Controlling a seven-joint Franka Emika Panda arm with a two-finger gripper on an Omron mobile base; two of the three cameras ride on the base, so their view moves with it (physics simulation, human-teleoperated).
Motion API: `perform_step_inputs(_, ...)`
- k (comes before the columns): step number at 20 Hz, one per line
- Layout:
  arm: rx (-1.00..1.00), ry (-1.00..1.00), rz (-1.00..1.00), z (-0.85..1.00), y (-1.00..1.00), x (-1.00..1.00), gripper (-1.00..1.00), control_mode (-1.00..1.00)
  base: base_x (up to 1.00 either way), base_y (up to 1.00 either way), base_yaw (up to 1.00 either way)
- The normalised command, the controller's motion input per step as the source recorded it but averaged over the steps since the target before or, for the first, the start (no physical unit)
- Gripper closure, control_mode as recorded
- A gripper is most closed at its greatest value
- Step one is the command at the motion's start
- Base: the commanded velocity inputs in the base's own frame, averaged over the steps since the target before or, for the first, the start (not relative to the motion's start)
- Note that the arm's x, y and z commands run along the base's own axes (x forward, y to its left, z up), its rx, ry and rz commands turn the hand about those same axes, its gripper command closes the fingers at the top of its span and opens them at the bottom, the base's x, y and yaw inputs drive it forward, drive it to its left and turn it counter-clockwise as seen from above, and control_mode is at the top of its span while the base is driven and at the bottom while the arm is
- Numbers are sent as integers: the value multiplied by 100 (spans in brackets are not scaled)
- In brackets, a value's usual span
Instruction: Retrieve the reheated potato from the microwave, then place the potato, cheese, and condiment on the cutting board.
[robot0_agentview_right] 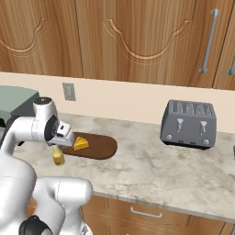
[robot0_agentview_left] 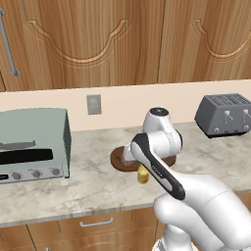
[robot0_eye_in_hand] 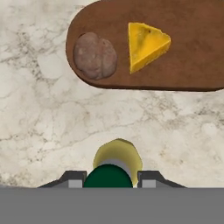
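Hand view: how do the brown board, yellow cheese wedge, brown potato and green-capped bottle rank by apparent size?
1. Dark-brown wooden cutting board, though cropped.
2-4. Unsure: yellow cheese wedge and dull-brown potato look alike; the yellow green-capped condiment bottle sits nearest the camera.

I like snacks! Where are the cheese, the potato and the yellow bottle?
cheese (robot0_eye_in_hand: 146, 45), hand view, middle of the wedge's top.
potato (robot0_eye_in_hand: 95, 56), hand view, middle of the lump.
condiment bottle (robot0_eye_in_hand: 117, 155), hand view, yellow shoulder above the green cap.

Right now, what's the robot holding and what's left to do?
Jaws shut on condiment, above counter. Potato, cheese on cutting board. Path clear.
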Motion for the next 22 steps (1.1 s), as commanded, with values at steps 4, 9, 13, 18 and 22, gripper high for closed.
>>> perform_step_inputs(4, -6, 0, 0, 26, -42, 1, 100, -100, 0, 0, 0)
perform_step_inputs(9, -7, 2, 0, 22, -45, 8, 100, -100, 0, 0, 0)
perform_step_inputs(13, -7, 0, 0, 12, -44, 16, 100, -100, 0, 0, 0)
perform_step_inputs(18, -2, 0, 1, 1, -39, 28, 100, -100, 0, 0, 0)
perform_step_inputs(22, 0, -2, 2, 0, -35, 30, 100, -100, 0, 0, 0)
